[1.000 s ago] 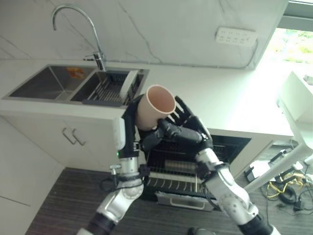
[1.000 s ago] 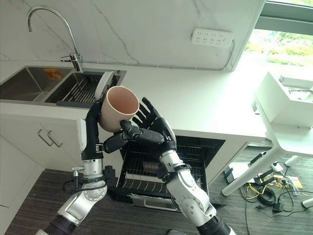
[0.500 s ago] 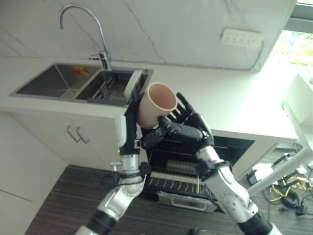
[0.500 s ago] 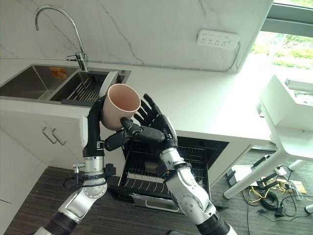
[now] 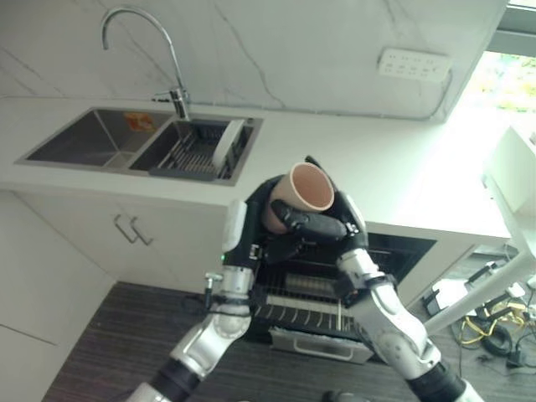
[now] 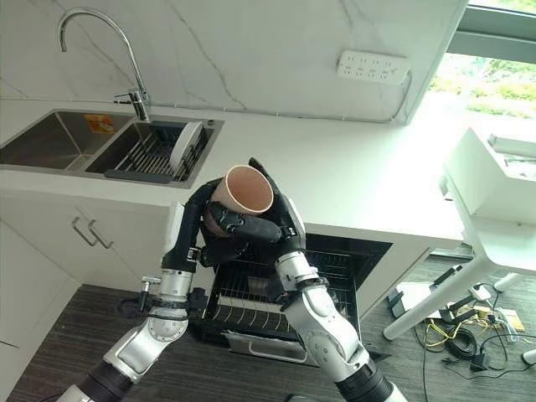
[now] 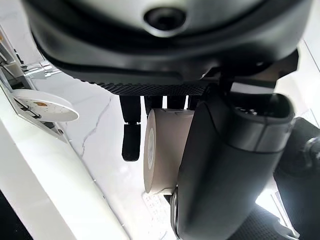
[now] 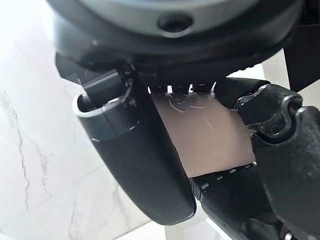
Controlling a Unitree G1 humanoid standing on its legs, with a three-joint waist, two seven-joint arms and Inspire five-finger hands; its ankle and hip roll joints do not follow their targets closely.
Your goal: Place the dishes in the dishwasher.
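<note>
Lowered and shifted rightward since a second ago, smooth beige cylindrical cup is clasped by curled left hand, with open right hand around it, held above open dishwasher's wire rack, plain white counter, steel sink behind.

A white worktop runs below a marbled wall, where a white socket strip is mounted. At its left end sits a steel double sink with a curved tap. White cupboard doors with bar handles stand beneath; the floor is dark wood.
</note>
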